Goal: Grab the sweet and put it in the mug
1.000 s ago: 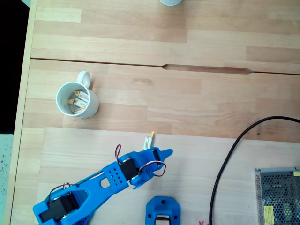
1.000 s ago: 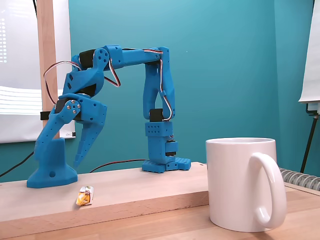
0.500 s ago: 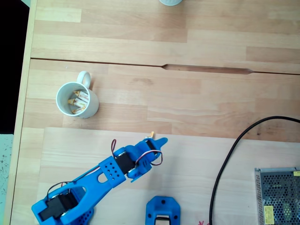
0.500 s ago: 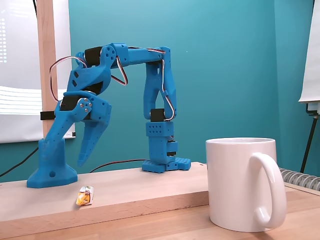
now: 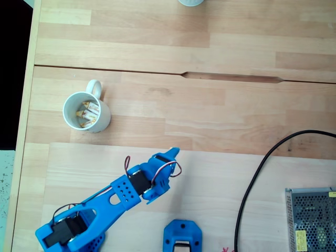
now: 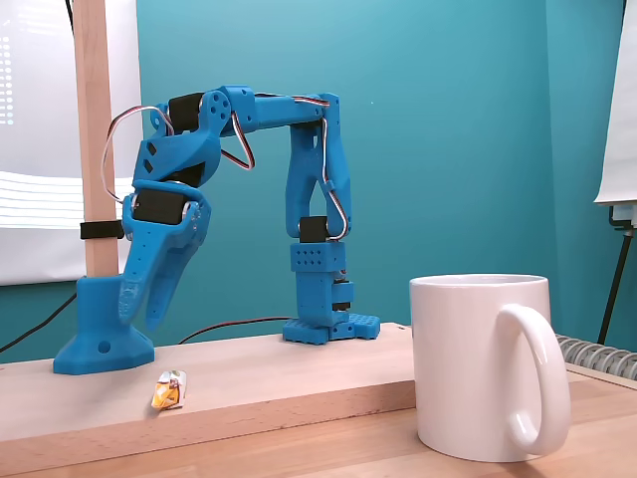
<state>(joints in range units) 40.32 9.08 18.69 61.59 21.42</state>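
Note:
The sweet [image 6: 169, 389], a tiny white wrapper with orange ends, lies on the raised wooden board in the side-on fixed view. My blue gripper [image 6: 141, 321] hangs a little above it and slightly to its left, fingers pointing down with a narrow gap and nothing between them. Seen from above, the gripper [image 5: 171, 153] covers the sweet. The white mug [image 5: 86, 112] with its loop handle stands upright to the upper left of the gripper, with other wrapped sweets inside. The mug [image 6: 488, 363] fills the near right foreground in the side-on view.
A blue stand [image 5: 182, 236] sits at the table's near edge. A black cable [image 5: 252, 184] and a metal mesh box [image 5: 311, 218] lie to the right. A pale round vessel [image 5: 190, 2] is at the far edge. A board step [image 5: 105, 146] runs between gripper and mug.
The gripper swung left and toward the mug side, from beside the sweet to over it, hiding it from above. The sweet has not moved.

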